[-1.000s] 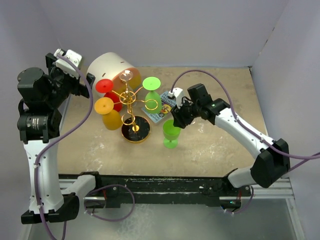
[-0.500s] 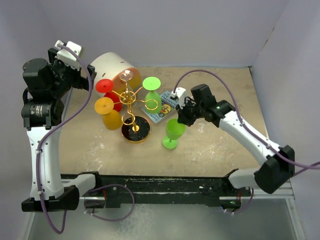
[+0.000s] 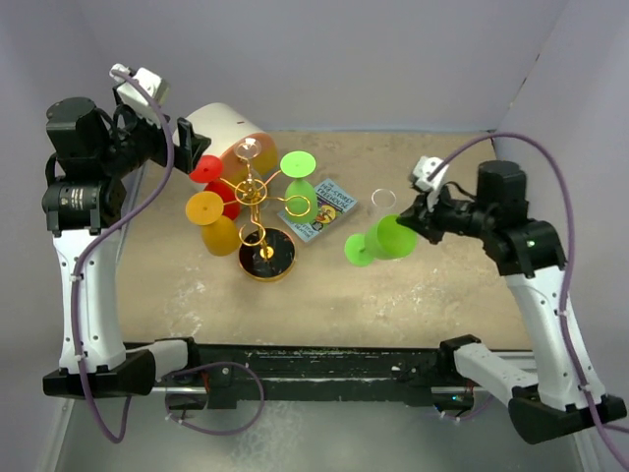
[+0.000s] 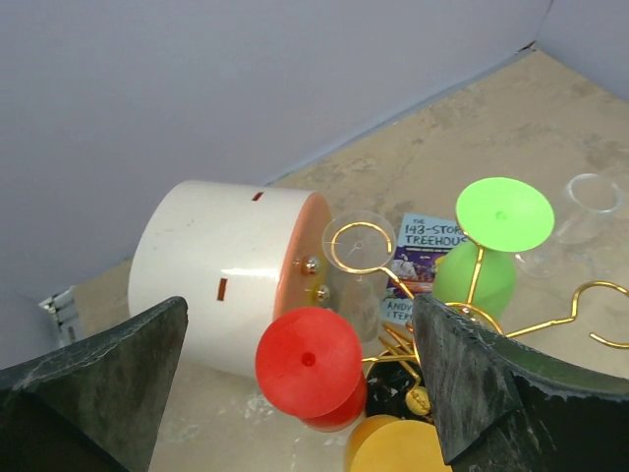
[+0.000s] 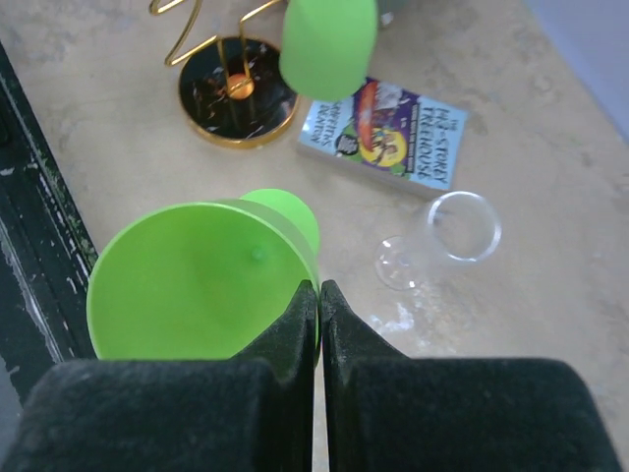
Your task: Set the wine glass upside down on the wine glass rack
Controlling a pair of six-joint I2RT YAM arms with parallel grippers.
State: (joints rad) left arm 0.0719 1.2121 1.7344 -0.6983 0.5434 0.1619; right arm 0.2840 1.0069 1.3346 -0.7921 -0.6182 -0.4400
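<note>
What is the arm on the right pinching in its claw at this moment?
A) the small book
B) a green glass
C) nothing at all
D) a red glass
B: the right gripper is shut on the rim of the green wine glass, which is tipped sideways.

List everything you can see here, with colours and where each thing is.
wine glass rack: one, gold with black base, mid-table
red glass, orange glass, green glass, clear glass: one each, upside down on the rack
held green glass: one, on its side
loose clear glass: one, standing upright by the book
book: one, blue, right of the rack
white cylinder: one, behind the rack
table: one, beige
left gripper: open, far left
right gripper: shut on the held green glass
</note>
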